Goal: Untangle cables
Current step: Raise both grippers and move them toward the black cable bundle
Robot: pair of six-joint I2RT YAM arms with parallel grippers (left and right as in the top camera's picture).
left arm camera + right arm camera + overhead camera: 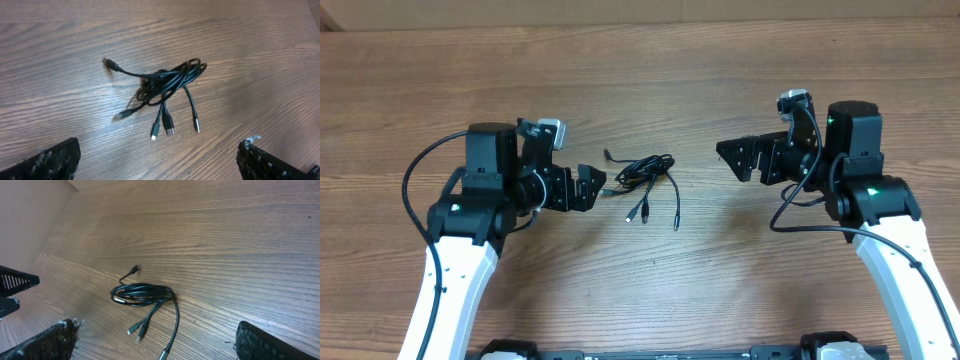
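since nothing is gripped yet, the wide brown wood-grain table (650, 70) carries only the tangle, which lies flat in the middle between the two arms. the white-and-black left arm (450, 290) and the white-and-black right arm (905, 265) come in from opposite sides, likely so each can take one side of the knot. the left black two-finger gripper (596, 188) sits just beside the bundle's left edge, jaws spread wide, empty, not touching it. the right black two-finger gripper (732, 162) is farther off on the other side, also gaping and empty, aimed at the bundle. the thin black cables (646, 172) are bunched in a loose oval coil with overlapping loops, so tugging one end alone would probably drag the whole lot. several small plug ends (640, 212) fan out on the robot's side of the coil. one lone plug (608, 154) sticks out at the far left, closest to the left gripper, and looks like the easiest first pick.
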